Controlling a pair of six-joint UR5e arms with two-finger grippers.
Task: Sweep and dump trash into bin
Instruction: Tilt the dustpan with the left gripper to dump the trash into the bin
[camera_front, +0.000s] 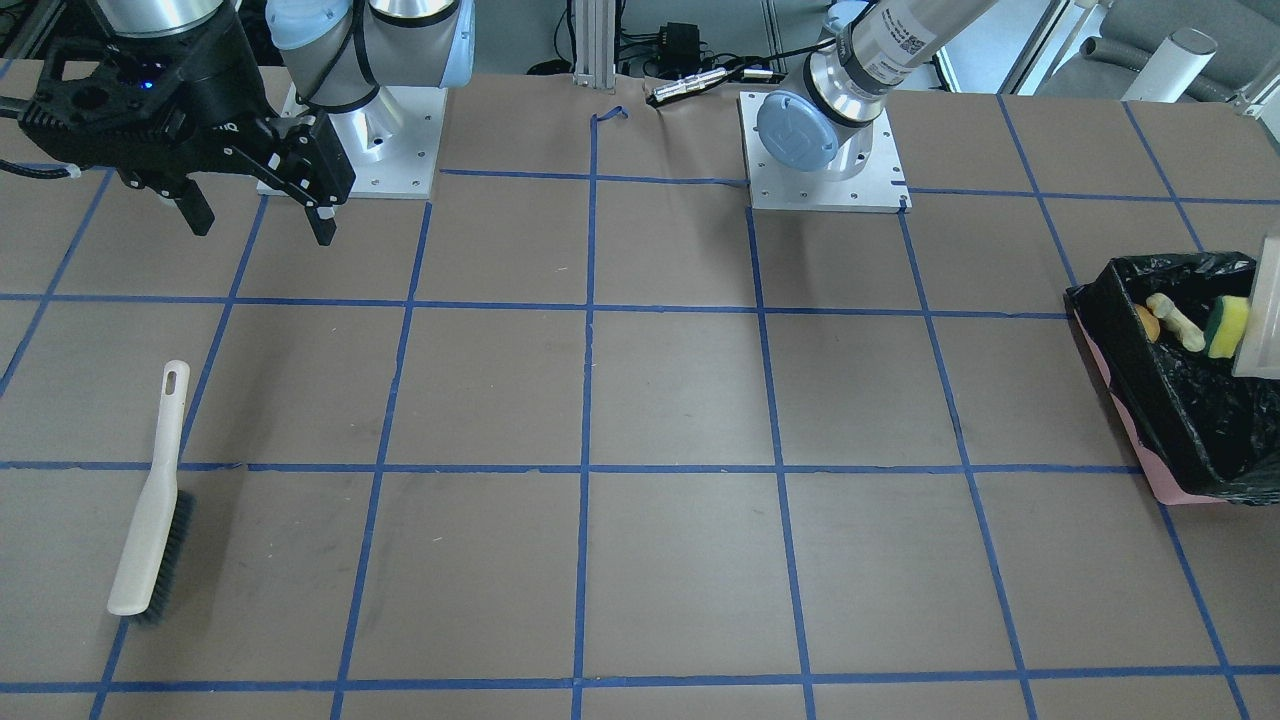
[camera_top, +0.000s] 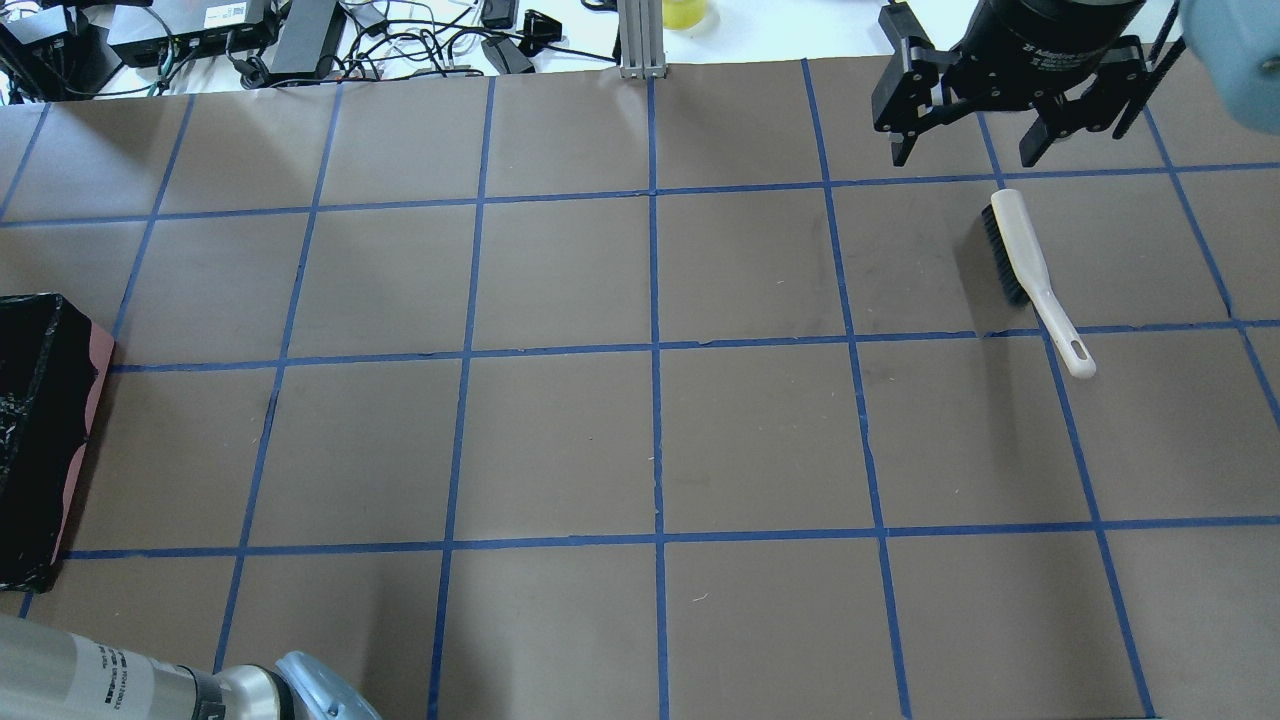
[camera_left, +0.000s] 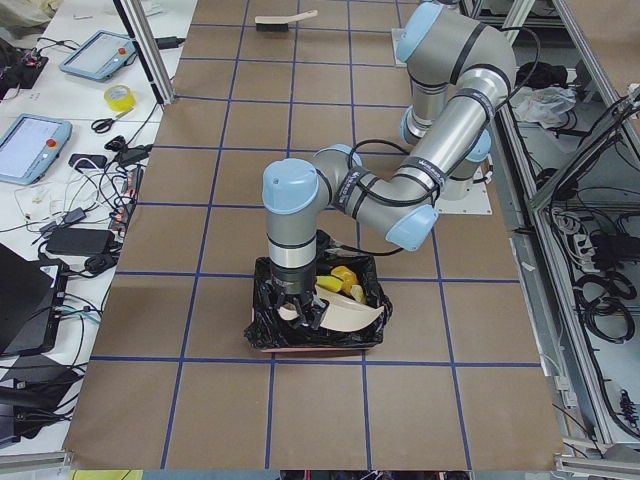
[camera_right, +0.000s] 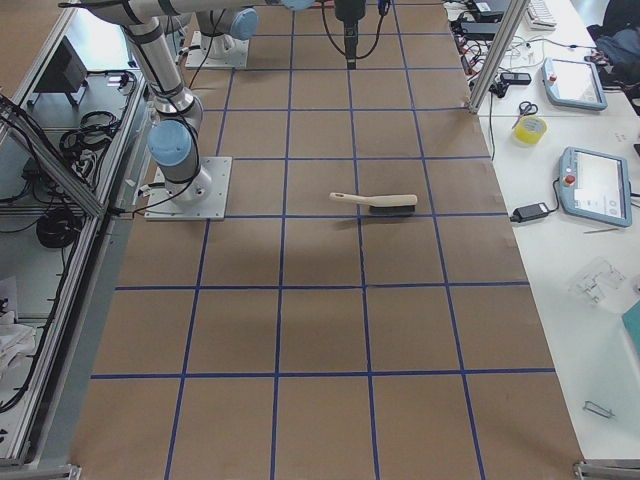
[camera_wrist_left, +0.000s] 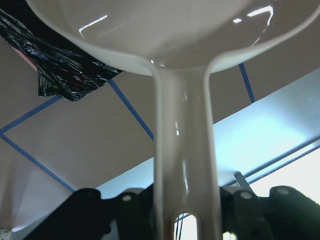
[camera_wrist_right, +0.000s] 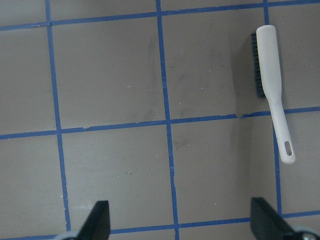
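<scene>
Over the bin (camera_front: 1190, 430), left gripper (camera_wrist_left: 186, 210) clamps the dustpan (camera_wrist_left: 150, 30) handle; right gripper (camera_front: 262, 225) spread wide.

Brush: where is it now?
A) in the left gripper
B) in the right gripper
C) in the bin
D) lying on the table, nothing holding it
D: the brush lies flat on the table. The open right gripper hangs clear of it, and the left gripper is shut on the dustpan handle instead.
</scene>
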